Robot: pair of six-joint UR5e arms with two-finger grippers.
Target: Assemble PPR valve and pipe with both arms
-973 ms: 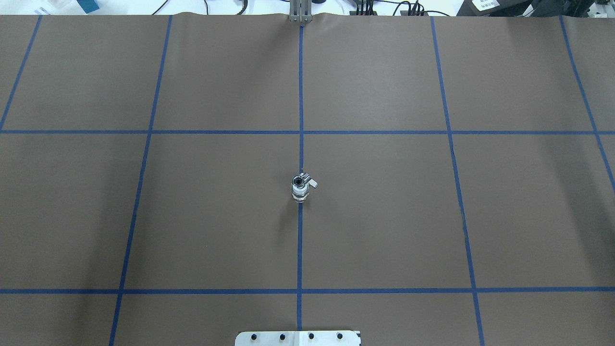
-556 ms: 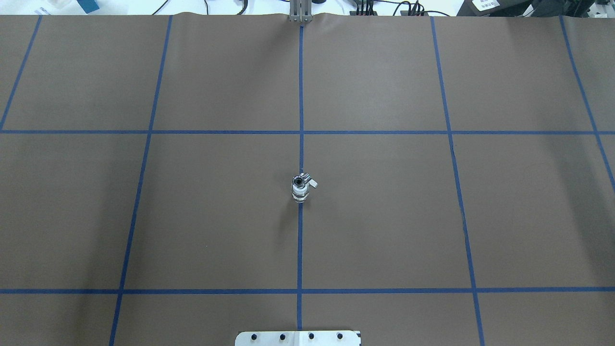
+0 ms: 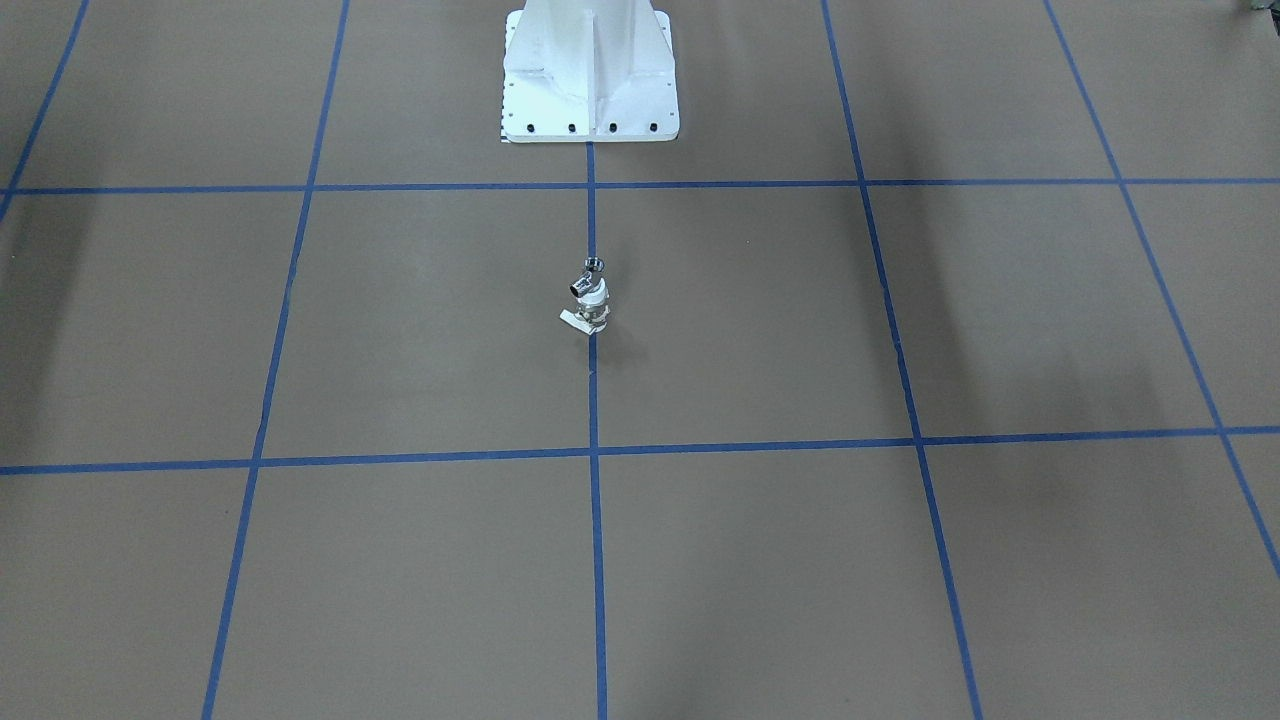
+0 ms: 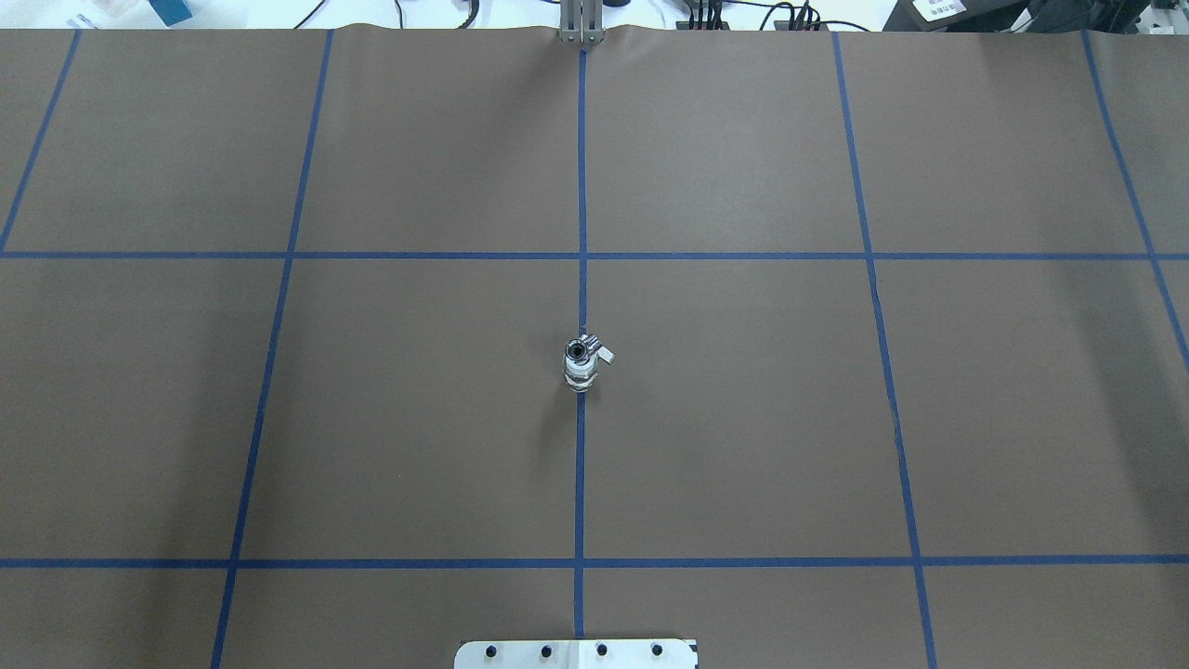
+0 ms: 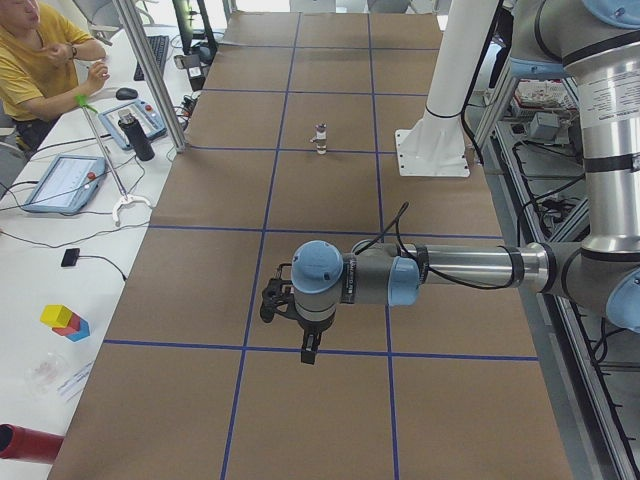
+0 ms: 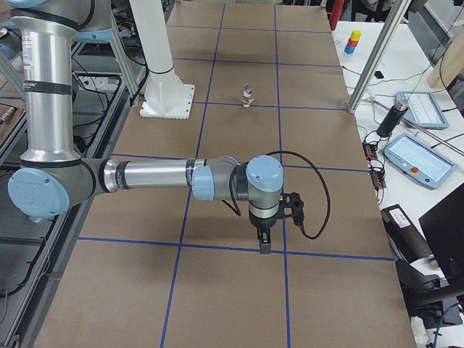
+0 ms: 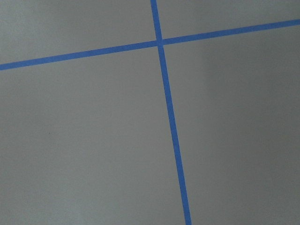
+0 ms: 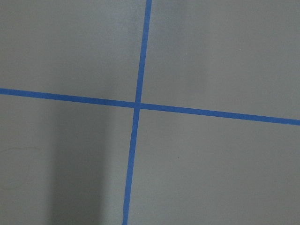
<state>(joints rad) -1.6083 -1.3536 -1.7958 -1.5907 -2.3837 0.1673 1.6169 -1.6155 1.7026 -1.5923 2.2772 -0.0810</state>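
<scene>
The PPR valve stands upright on the centre blue line of the brown mat, white body with a flat side lever. The shiny pipe fitting sits on top of it, joined to it. In the overhead view the valve carries the pipe, dark opening up. Both show small in the side views. My left gripper hangs over the mat far from them; I cannot tell if it is open. My right gripper is likewise far off; I cannot tell its state. The wrist views show only mat.
The white pedestal stands at the robot's edge of the table. A seated operator, tablets and a dark bottle are beside the table. Blue tape lines grid the mat.
</scene>
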